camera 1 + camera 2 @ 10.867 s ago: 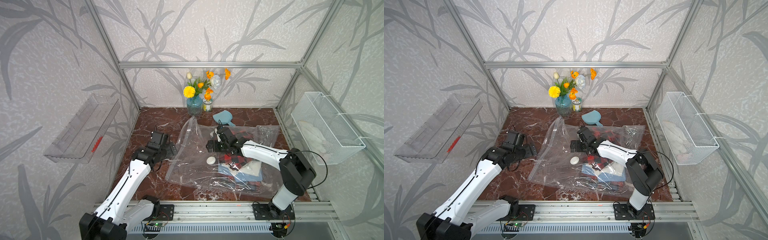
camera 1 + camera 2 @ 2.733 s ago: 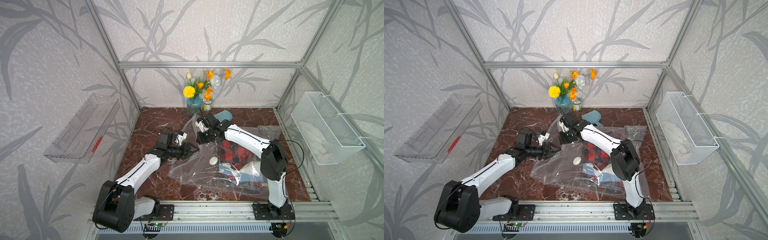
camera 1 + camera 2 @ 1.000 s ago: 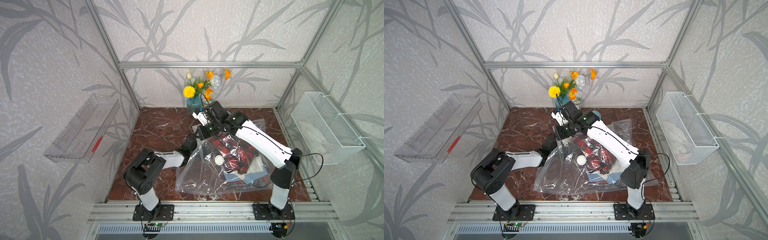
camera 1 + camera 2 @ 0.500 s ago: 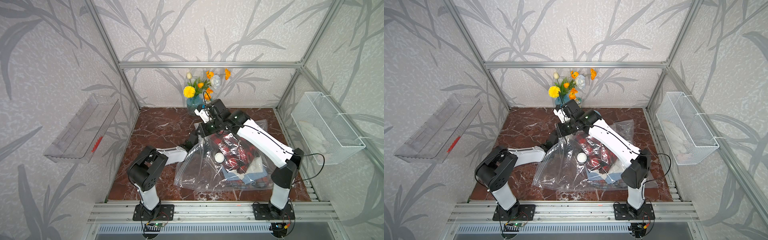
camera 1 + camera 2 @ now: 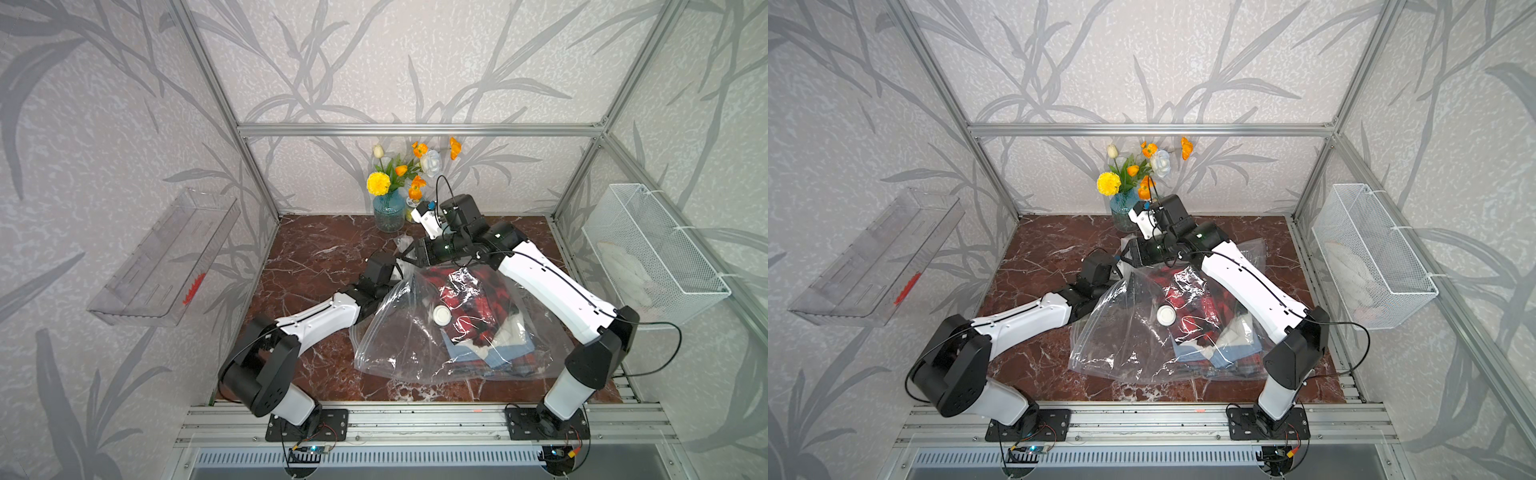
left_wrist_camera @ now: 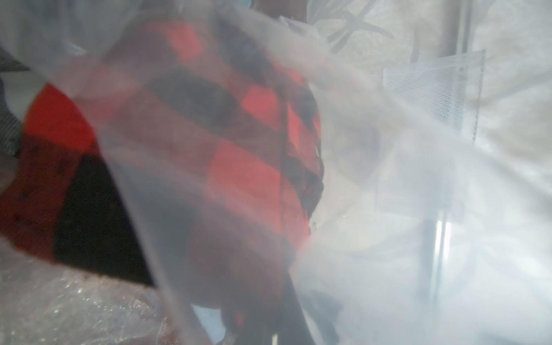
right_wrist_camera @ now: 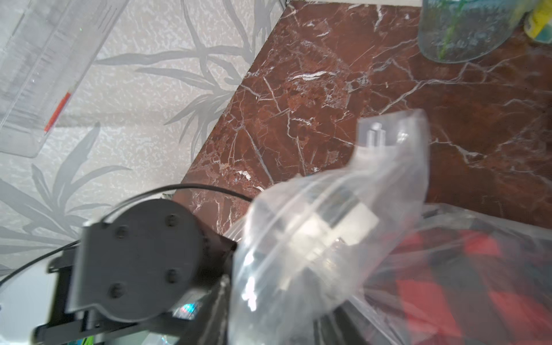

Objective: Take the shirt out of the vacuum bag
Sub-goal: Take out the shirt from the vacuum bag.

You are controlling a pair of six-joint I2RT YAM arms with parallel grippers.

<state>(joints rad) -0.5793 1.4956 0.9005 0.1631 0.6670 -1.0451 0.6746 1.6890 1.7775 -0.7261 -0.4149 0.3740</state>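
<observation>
While your left pincer (image 5: 402, 276) is sitting shut at the vacuum bag (image 5: 399, 332), you're probably grabbing the shirt (image 5: 469, 291); pull next. Right pincer (image 5: 409, 254): can't tell.

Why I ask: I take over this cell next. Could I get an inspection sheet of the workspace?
Surface: red-brown marble-pattern tabletop, partly covered by the bag.
Job's things: large clear crinkly plastic vacuum bag with round white valve cap; red-and-black checked shirt inside it, on other folded cloth.
Clutter: blue glass vase of yellow and orange flowers at the back edge.
Grippers: left gripper shut at the bag's mouth, tips hidden by plastic; right gripper just above that mouth, jaws unclear.
Cables: black cable looping beside the right arm's lower joint.
Surroundings: clear plastic wall shelf; white wire basket holding something white.
</observation>
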